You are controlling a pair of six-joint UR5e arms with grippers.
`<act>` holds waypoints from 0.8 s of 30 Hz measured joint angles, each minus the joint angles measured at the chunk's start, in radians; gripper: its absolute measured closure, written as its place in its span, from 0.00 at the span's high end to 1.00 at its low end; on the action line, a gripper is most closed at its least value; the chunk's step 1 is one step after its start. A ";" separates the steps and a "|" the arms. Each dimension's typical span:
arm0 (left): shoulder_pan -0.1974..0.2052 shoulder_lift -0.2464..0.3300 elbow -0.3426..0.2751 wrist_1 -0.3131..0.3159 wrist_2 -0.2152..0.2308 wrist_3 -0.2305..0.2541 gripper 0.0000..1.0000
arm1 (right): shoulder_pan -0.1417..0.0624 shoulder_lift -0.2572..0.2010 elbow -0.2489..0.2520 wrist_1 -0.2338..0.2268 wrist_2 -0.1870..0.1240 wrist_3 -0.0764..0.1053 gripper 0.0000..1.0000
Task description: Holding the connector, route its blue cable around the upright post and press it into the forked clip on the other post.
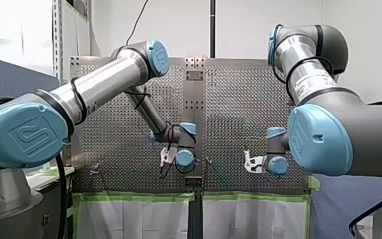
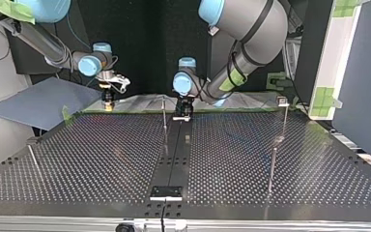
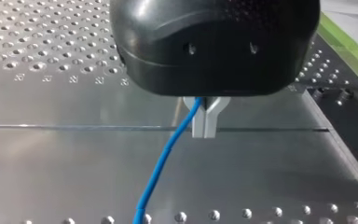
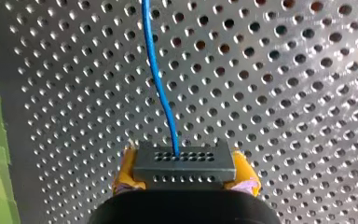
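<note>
In the right wrist view my right gripper (image 4: 184, 161) is shut on a dark grey connector (image 4: 184, 169), with a yellow pad on each side. A blue cable (image 4: 157, 74) leaves the connector's face and runs ahead over the perforated plate. My left gripper (image 3: 204, 133) has its metal fingers shut on the blue cable (image 3: 165, 156), which trails away toward the bottom of the left wrist view. In the top view my right gripper (image 2: 108, 99) hangs at the far left edge of the table and my left gripper (image 2: 182, 114) at the far middle. A thin upright post (image 2: 164, 112) stands beside it. A post with a forked clip (image 2: 283, 102) stands at the right.
Two more thin posts rise from the perforated table (image 2: 101, 159), one at the top view's right (image 2: 272, 166) and one at its left (image 2: 33, 155). A black strip (image 2: 173, 159) runs down the table's middle. Green tape (image 1: 129, 197) lines the lower edge in the front view.
</note>
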 joint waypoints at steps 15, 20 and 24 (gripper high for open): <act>0.015 0.000 0.008 -0.012 0.031 -0.004 0.00 | -0.007 0.029 -0.072 0.039 0.065 -0.029 0.00; 0.019 0.000 0.008 -0.014 0.034 -0.004 0.00 | -0.007 0.034 -0.081 0.048 0.070 -0.037 0.00; 0.020 0.000 0.008 -0.024 0.035 -0.004 0.19 | -0.007 0.035 -0.082 0.049 0.069 -0.040 0.00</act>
